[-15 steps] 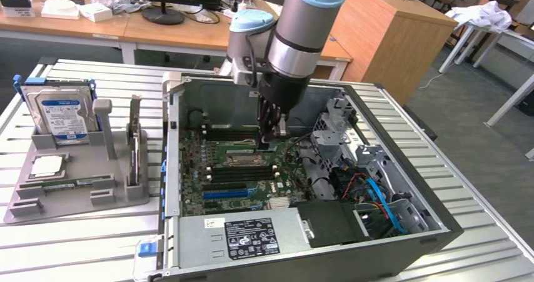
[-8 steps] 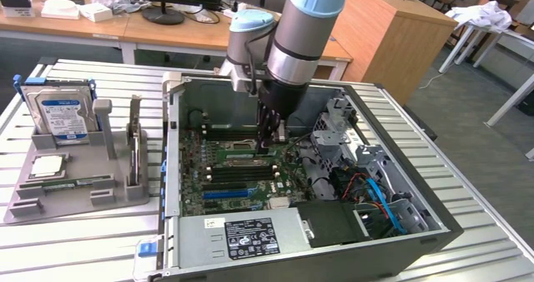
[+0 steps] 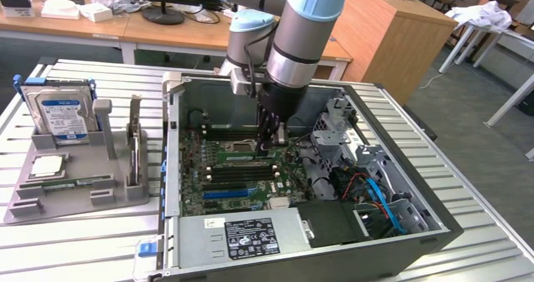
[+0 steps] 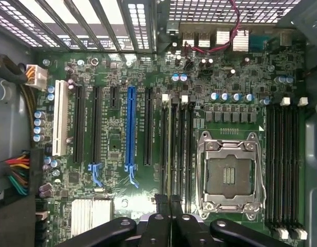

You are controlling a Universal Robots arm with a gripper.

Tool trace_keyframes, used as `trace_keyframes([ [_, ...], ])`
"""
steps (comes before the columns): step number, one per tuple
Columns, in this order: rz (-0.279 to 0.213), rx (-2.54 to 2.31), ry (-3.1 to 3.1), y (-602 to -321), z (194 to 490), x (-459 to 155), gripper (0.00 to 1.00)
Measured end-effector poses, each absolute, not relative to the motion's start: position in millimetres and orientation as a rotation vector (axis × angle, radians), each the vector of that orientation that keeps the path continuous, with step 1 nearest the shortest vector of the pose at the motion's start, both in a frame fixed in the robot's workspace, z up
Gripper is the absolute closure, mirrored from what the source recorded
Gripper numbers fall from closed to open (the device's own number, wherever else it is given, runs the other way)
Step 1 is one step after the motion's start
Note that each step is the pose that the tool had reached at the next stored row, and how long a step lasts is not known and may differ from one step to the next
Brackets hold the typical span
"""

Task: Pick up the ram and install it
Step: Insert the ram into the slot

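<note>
The ram is a thin green stick held on edge just above the memory slots of the motherboard, beside the empty CPU socket. From the wrist it shows edge-on as a narrow line among the black slots. My gripper reaches down into the open computer case, its black fingers shut together right at the stick's top edge, near one end. They pinch the stick.
A grey fixture on the slatted table at the exterior view's left holds a blue-labelled hard drive, a silver CPU chip and a thin dark strip. Cables and the power supply crowd the case.
</note>
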State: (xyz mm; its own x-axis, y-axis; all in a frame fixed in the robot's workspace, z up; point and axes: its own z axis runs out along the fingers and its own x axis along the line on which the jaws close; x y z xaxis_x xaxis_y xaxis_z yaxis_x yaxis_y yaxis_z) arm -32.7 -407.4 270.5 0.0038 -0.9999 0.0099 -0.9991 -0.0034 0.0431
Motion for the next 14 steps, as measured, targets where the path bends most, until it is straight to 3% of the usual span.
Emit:
trace_keyframes([
  [3,0.025,2.203,-2.196,-406.6,269.4,-32.9,0.88],
  [14,0.027,2.265,-2.132,-406.8,262.6,-32.9,0.88],
])
